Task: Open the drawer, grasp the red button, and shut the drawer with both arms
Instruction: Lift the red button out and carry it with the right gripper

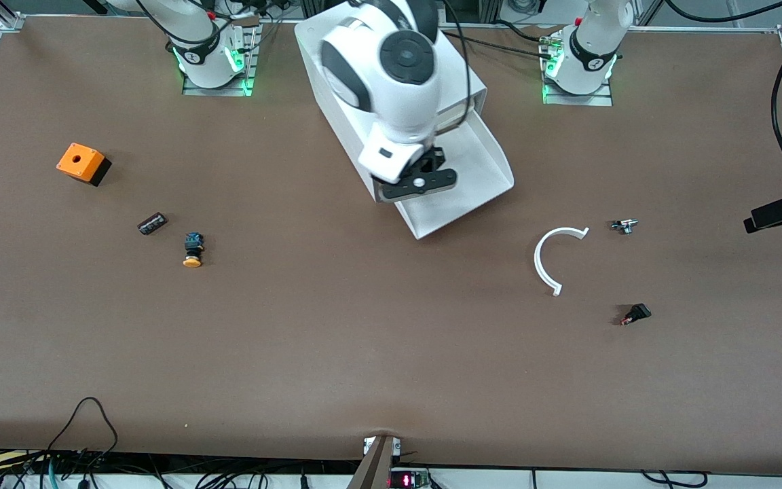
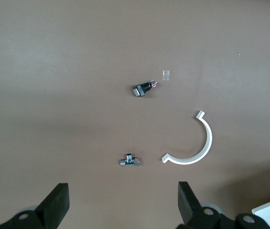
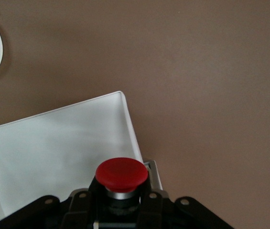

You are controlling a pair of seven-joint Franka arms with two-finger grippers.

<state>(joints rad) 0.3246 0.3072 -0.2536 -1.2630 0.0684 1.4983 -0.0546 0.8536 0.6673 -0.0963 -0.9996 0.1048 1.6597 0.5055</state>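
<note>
Brown matting covers the whole bench (image 1: 337, 353), with both arm bases along its upper edge in the front view. Button (image 3: 121, 174): red mushroom cap up, dark body clamped between the fingers of the right gripper (image 1: 413, 178), which is closed on it. The wrist view shows the cap just above the rim of the open drawer (image 1: 462, 180), at its side by the cabinet. Drawer: pulled out of the white cabinet (image 1: 337, 102), its white tray bare where visible. The right arm crosses over the cabinet from its base toward the middle of the bench.

Left gripper (image 2: 123, 202): jaws spread wide, holding nothing, hanging over the bench at the left arm's end; its black fingers (image 2: 57, 202) frame the small metal fitting in the wrist view. This arm waits.

Loose items toward the left arm's end: a white curved clip (image 1: 554, 258), an open half-ring lying flat, near the drawer's front; a small metal fitting (image 1: 624, 225) beside it; a small black switch (image 1: 636, 314) with a red tip, nearer the front camera than both.

Loose items toward the right arm's end: an orange box (image 1: 81, 163) with a hole in its top face; a small dark block (image 1: 153, 223) nearer the front camera; just beside that, a yellow-capped button (image 1: 193, 249) lying on its side, cap pointing toward the front camera. All three lie well apart from the cabinet
</note>
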